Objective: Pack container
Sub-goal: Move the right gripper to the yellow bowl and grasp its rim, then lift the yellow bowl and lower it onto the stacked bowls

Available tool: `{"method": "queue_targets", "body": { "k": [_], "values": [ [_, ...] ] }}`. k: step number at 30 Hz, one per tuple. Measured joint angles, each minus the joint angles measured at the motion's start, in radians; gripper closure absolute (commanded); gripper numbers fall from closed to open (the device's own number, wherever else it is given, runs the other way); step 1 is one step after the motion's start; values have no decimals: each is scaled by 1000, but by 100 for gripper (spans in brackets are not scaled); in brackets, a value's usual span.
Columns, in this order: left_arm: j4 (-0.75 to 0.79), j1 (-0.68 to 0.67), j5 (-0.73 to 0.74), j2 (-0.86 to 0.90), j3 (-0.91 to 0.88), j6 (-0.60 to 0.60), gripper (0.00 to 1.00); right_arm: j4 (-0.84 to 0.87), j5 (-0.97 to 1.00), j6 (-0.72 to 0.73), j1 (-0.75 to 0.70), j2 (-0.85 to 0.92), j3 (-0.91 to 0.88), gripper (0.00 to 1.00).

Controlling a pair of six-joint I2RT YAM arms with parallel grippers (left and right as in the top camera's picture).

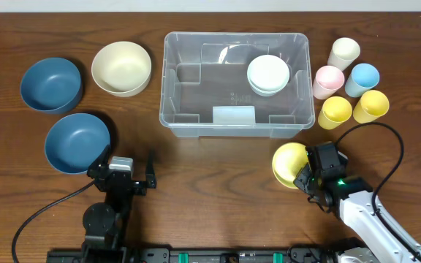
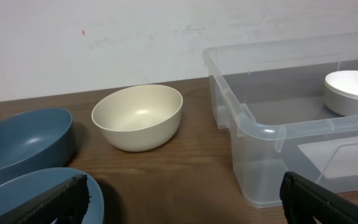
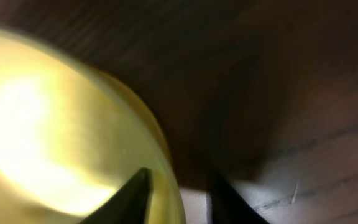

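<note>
Right fingers astride rim of yellow bowl, container edge near

No writing, brand, number or sign can be read anywhere.

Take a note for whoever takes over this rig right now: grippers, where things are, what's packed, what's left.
Grippers: the left gripper is open and empty. The right gripper has a finger on each side of the rim of the yellow bowl, in front of the container; grip not confirmed.
Done: white bowls stacked in the container.
Left: yellow bowl, cream bowl, two blue bowls, five cups right of the container.
</note>
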Motion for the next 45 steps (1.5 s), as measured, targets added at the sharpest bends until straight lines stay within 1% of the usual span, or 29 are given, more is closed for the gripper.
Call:
{"method": "queue_targets", "body": {
  "k": [2,8,13,17,21,26,32,38,41,45],
  "values": [
    [0,0,0,0,0,0,2,2,-2,-2,0,0,-5,99],
    [0,0,0,0,0,0,2,10,-15,-39,0,-4,-6,99],
    [0,0,0,0,0,0,2,5,-55,-125,0,-4,-2,99],
    [0,0,0,0,0,0,2,-10,-111,-212,2,-8,37,99],
    [0,0,0,0,0,0,2,-89,-143,-322,36,-25,153,99],
    [0,0,0,0,0,0,2,-233,-110,-442,122,-27,345,99],
    [0,0,0,0,0,0,2,-364,-53,-526,195,-30,582,99],
    [0,0,0,0,0,0,2,-332,37,-557,190,-16,751,99],
    [0,0,0,0,0,0,2,-292,69,-563,162,40,833,99],
    [0,0,0,0,0,0,2,-250,92,-568,122,173,941,99]
  ]
}}
